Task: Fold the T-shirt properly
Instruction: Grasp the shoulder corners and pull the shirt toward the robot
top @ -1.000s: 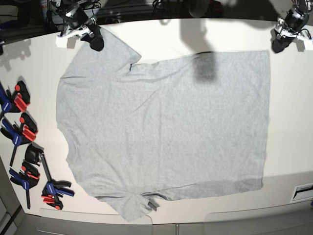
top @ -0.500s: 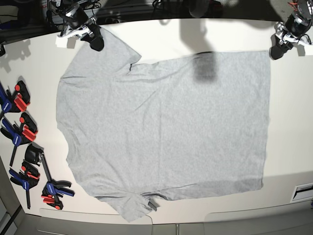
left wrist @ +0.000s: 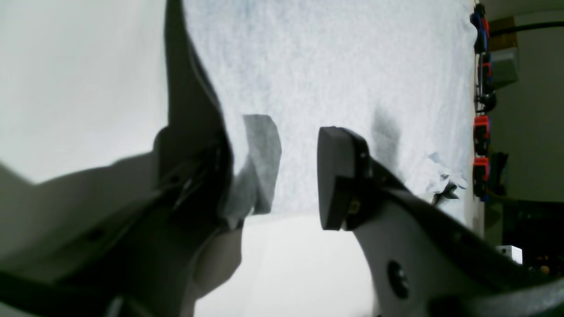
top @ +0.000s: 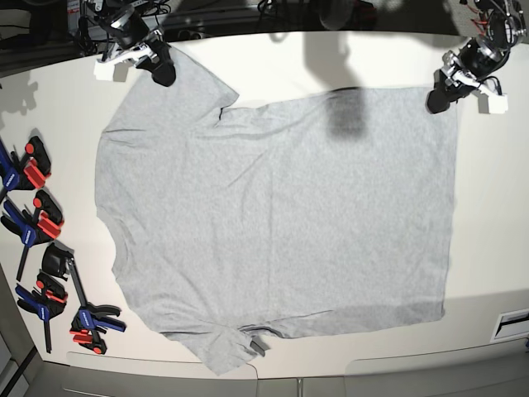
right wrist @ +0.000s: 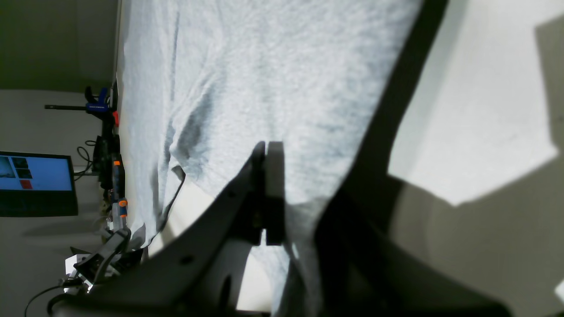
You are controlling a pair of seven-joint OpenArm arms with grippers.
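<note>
two end effectors at the t-shirt's far edge

soft, limp cotton: right end effector clamped on a sleeve; left end effector apart, hem corner between its jaws, the spot to pinch.

1. The left gripper has a white and silver housing ending in a black tip, with dark cabling bunched behind it (seen from the base camera).
2. Up close, its fingers are matte black blocks with rounded corners, set on broad dark arms.
3. One dark arm carries a round dark screw recess; a small brass-coloured fitting shows under the black pad.
4. The right gripper looks the same from the base view: white plastic body, black rounded tip, black cables above.
5. Its fingers are dark, flat-faced slabs on black arms (one small screw hole visible).
</note>
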